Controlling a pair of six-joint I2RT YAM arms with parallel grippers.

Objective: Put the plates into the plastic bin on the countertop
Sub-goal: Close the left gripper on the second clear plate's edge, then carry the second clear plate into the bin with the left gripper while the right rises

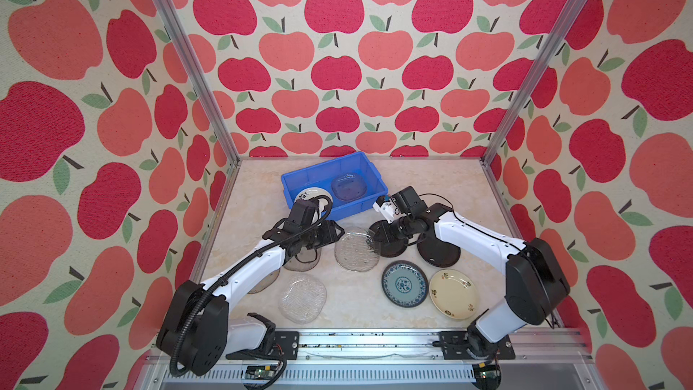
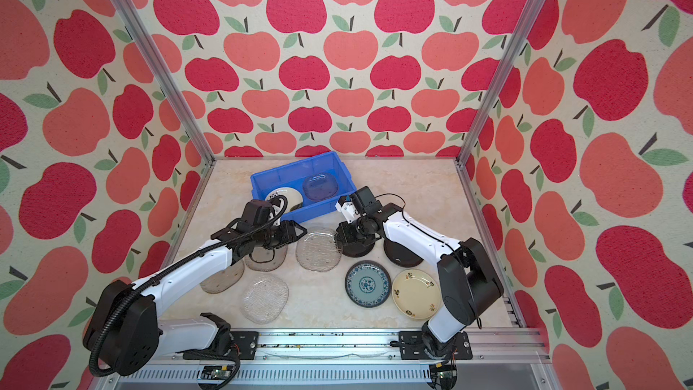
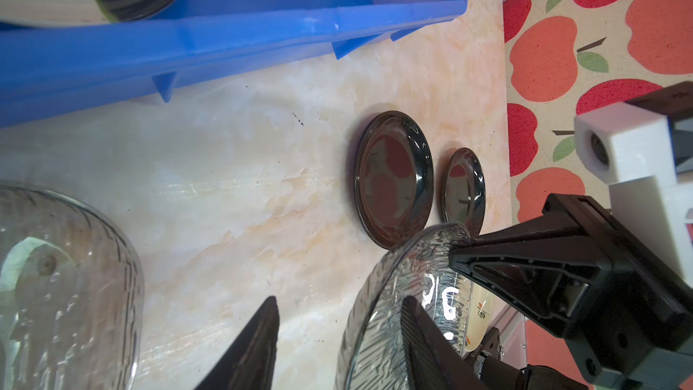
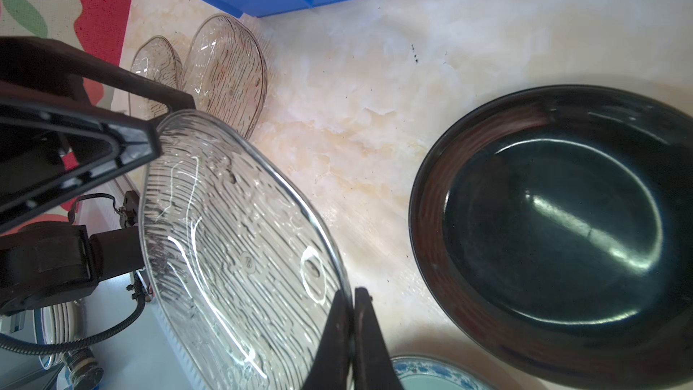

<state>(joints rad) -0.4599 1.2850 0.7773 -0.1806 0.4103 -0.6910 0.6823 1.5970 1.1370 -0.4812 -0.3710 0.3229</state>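
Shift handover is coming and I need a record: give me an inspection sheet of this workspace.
Surface: countertop beige marble, few dark specks.
Job's things: blue bin holds a cream plate and a glass plate; eight plates outside it, including teal plate and centre glass plate.
Clutter: nothing seen.
Claws: left claw open around centre glass plate's rim; right claw shut on its opposite rim.
Cables: conduit along left arm, looping near bin's front edge; thin cable on right arm.
Surroundings: apple-patterned walls, aluminium rails.

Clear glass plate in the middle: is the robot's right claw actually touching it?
Touching. The right wrist view shows the right gripper closed on the rim of the tilted clear glass plate, with its fingertips meeting the glass edge.
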